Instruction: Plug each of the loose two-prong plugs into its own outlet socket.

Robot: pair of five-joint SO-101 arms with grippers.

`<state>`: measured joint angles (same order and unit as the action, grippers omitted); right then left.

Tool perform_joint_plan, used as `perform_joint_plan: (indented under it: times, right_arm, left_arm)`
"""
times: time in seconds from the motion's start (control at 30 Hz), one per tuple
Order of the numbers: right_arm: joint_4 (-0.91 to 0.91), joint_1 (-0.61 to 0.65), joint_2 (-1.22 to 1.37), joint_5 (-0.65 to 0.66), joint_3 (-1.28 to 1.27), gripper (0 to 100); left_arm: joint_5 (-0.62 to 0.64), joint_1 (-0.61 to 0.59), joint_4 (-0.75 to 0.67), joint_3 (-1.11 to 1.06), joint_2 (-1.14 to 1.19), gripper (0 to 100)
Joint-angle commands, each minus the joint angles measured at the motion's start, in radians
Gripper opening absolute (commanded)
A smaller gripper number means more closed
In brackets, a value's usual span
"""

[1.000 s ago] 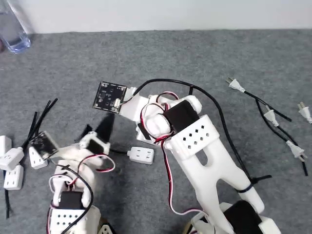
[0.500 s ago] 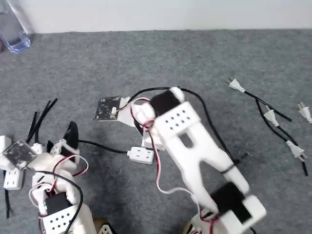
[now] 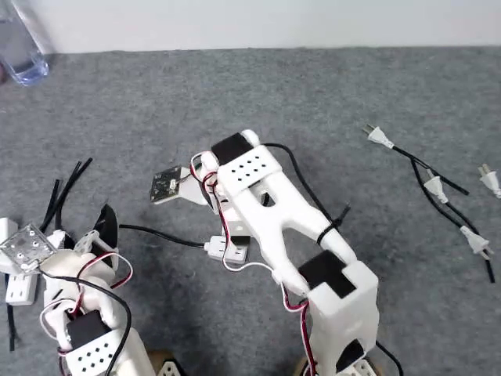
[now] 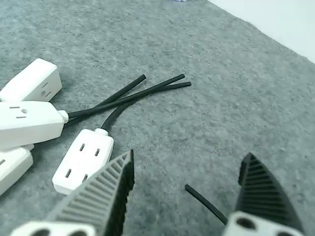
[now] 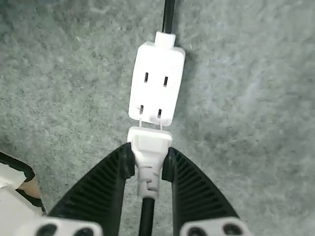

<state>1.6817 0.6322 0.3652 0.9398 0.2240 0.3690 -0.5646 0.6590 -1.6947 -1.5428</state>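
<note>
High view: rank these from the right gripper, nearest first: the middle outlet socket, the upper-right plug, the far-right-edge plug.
1. The middle outlet socket, table centre, at the held plug in the right gripper.
2. The upper-right plug, off to the right.
3. The far-right-edge plug, farthest right.

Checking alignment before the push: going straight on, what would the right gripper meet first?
The white outlet socket: the two-prong plug held in the right gripper has its prongs at the socket's nearer slots. How deep they sit is unclear.
</note>
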Motion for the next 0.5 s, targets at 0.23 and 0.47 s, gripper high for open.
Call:
perform_joint_plan:
  times: [0.23,0.47]
  right_arm:
    - [0.005,0.012,-0.002,0.011,0.055,0.8]
    - [-0.01,0.012,-0.002,0.012,0.051,0.8]
  left_arm:
    - [-0.009,-0.005,0.003,0.005,-0.006,33]
    - [-0.009,-0.005,0.006,0.005,-0.006,33]
